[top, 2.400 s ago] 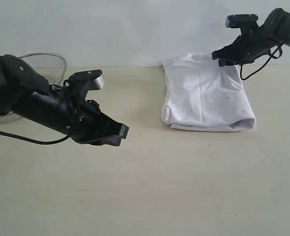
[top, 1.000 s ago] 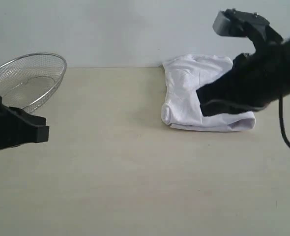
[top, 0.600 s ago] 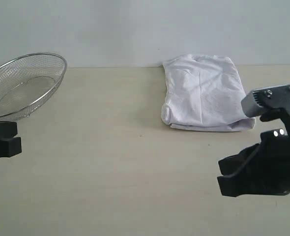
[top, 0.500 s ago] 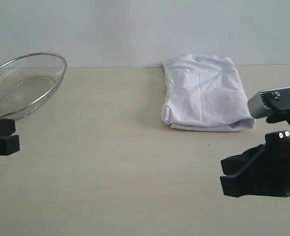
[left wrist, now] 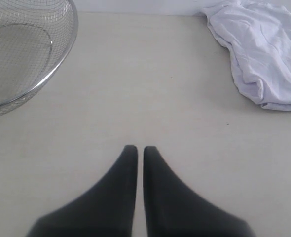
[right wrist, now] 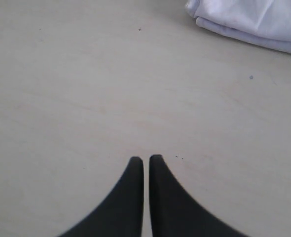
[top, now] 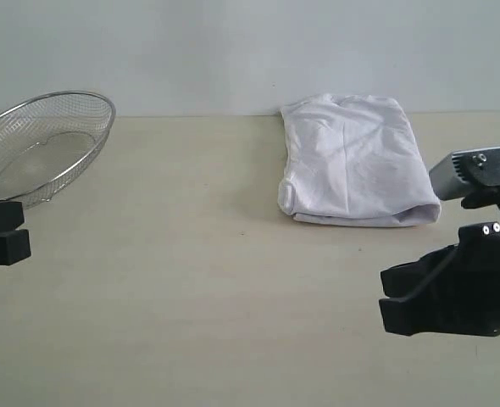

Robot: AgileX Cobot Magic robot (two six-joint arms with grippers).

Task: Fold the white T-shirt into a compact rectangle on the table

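The white T-shirt (top: pixel 356 161) lies folded into a compact rectangle at the back of the table (top: pixel 208 305), right of centre; its folded edge faces the front. It also shows in the left wrist view (left wrist: pixel 264 54) and, by one corner, in the right wrist view (right wrist: pixel 254 19). My left gripper (top: pixel 17 233) sits at the far left edge, shut and empty, its tips (left wrist: pixel 136 148) over bare tabletop. My right gripper (top: pixel 386 301) hangs well above the table at the front right, shut and empty (right wrist: pixel 146 159), well clear of the shirt.
A silver wire-mesh basket (top: pixel 38 144) stands tilted at the back left, close to my left arm (left wrist: pixel 17 54). A pale wall runs behind the table's far edge. A few dark specks dot the tabletop.
Both arms have pulled away from the shirt: the left withdrew to the far left edge, the right came off the shirt up and to the front right. The shirt stays folded and still.
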